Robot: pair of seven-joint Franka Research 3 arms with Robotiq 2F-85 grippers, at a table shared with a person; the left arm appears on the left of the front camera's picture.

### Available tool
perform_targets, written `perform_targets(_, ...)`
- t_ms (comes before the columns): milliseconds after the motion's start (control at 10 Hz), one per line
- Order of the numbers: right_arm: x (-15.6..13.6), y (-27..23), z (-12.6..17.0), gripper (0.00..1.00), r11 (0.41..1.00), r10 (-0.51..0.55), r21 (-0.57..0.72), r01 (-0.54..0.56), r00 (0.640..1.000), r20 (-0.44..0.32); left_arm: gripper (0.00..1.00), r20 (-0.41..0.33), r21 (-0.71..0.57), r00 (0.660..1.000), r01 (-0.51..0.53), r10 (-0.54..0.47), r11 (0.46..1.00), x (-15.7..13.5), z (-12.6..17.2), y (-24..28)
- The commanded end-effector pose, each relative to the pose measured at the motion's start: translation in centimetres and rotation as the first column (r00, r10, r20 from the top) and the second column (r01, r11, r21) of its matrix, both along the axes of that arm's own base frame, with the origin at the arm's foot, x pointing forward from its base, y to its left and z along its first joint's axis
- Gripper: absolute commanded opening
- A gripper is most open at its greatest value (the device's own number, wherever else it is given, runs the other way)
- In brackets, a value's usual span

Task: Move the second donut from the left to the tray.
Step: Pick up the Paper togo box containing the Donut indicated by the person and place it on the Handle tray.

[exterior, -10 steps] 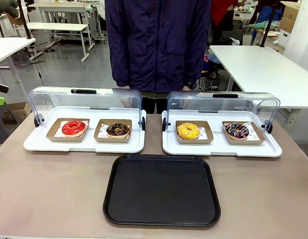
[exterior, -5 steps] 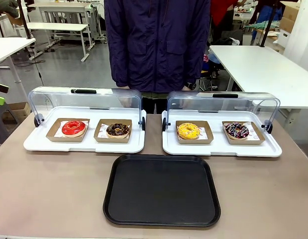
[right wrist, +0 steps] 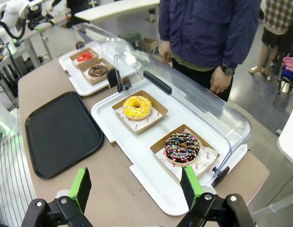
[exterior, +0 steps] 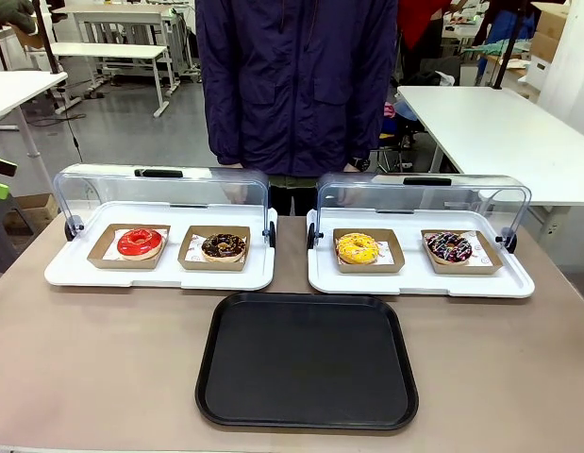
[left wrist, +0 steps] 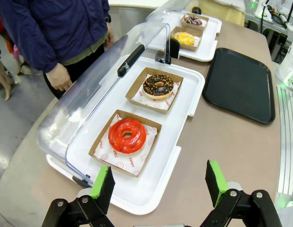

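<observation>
While the clear lids (exterior: 159, 193) are tipped back for access, the second donut from the left (exterior: 223, 246) is seated in its holder (exterior: 190, 257) at 11 o'clock from the tray (exterior: 306, 363), and the left gripper (left wrist: 159, 182) and right gripper (right wrist: 136, 187) are held spread apart, empty.

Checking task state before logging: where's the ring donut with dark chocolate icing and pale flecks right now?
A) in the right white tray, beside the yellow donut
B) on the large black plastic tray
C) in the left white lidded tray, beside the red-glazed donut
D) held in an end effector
C: the chocolate-iced ring donut with pale flecks sits in its brown cardboard holder on the left white plastic tray, beside the red-glazed ring donut, not yet on the flat black plastic tray.
</observation>
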State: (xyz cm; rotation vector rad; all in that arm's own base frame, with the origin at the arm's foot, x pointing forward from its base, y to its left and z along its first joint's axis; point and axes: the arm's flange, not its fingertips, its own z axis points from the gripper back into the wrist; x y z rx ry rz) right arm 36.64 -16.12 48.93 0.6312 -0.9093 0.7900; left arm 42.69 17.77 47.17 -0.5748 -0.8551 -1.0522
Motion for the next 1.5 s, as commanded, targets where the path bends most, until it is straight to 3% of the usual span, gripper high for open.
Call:
perform_targets(0,0.42,-0.09,0.13,1.00,1.000,0.008,0.010,-0.009,0.999,0.036,1.00,0.008,-0.014,1.000,0.005,-0.004,1.000,-0.01,0.05,0.00)
perform_targets(1400,0.42,-0.09,0.13,1.00,1.000,0.008,0.010,-0.009,0.999,0.036,1.00,0.008,-0.014,1.000,0.005,-0.004,1.000,-0.01,0.05,0.00)
